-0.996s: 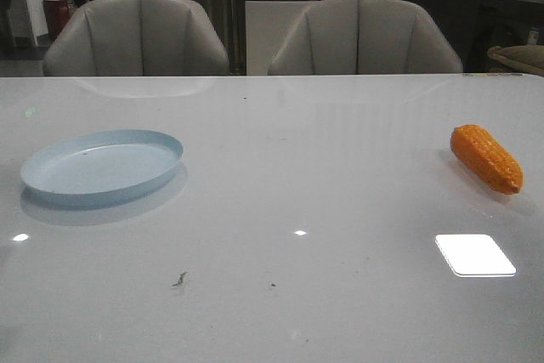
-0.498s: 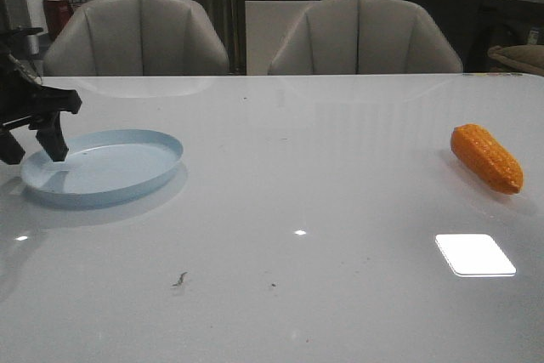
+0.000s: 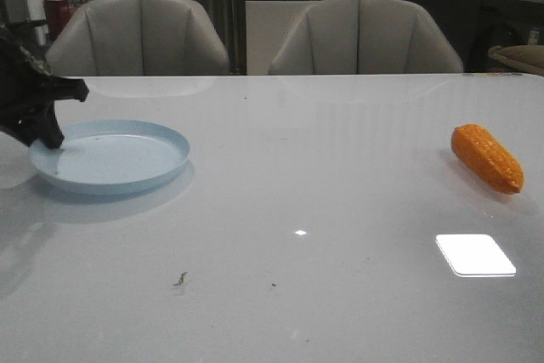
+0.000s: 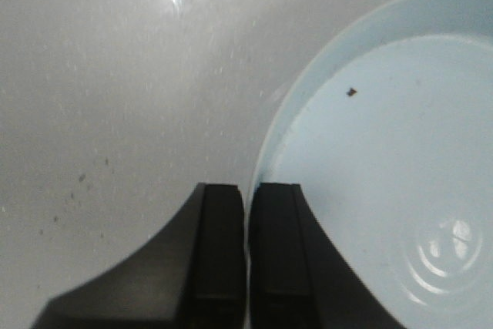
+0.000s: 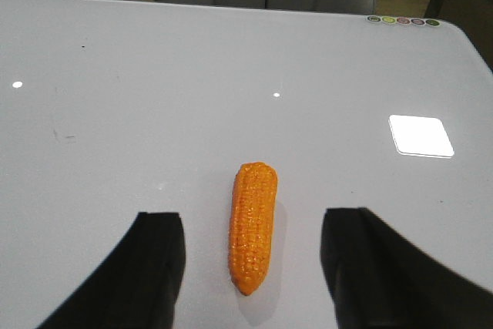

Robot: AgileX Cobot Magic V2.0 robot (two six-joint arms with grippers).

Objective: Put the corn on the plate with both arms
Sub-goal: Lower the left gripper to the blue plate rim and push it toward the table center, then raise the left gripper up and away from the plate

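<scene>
At the far left of the worktop (image 3: 297, 278), the left claw (image 3: 53, 137) is pinched shut on the near-left rim of the pale blue plate (image 3: 110, 157), one finger (image 4: 221, 260) outside and one inside the rim. Well to the right lies the orange corn (image 3: 486, 157), flat on the worktop. The right claw (image 5: 253, 267) hangs above it, spread wide, the cob lying well beyond and below its fingers.

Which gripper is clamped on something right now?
The left gripper, jaws pinched on the plate rim. The right gripper is wide open, with the corn lying loose on the worktop, well below its fingers.
</scene>
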